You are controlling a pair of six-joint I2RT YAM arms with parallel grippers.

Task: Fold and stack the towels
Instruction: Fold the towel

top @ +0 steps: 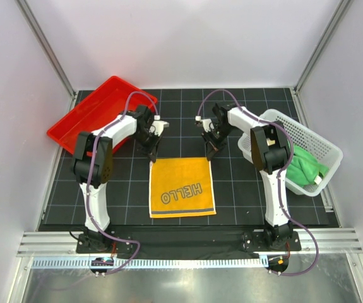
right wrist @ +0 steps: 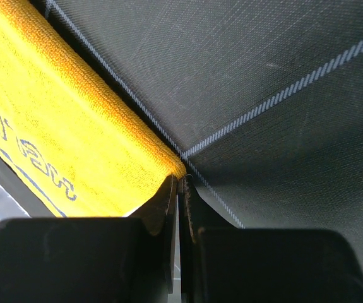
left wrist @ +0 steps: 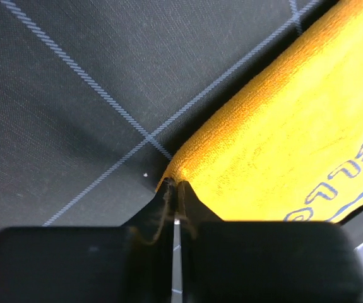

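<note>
Reaching out from my two bases at the near edge of the table, I have both arms stretched over the dark gridded mat toward its middle. Nearest me on the mat lies the yellow-orange towel, spread flat and roughly square, with a grey band along its near edge. Its grey "HELLO" lettering reads upside down from my side.

At the towel's far edge are my two hands. My left gripper is at the far-left corner. In the left wrist view its fingertips are drawn close together, only a thin slit between them, with the corner of the cloth pinched at their tips. My right gripper is at the far-right corner. In the right wrist view its jaws are likewise narrow, nipping that corner where the towel's thick hem ends. Both corners look slightly raised off the mat at the pinch, while the rest of the towel lies flat.

To the right, beside my right arm, a white perforated basket sits at the mat's right edge, and the bright green towel lies bunched inside it. Farthest off, at the far-left corner of the mat, a red plastic tray rests at an angle, partly over the mat's edge.
</note>
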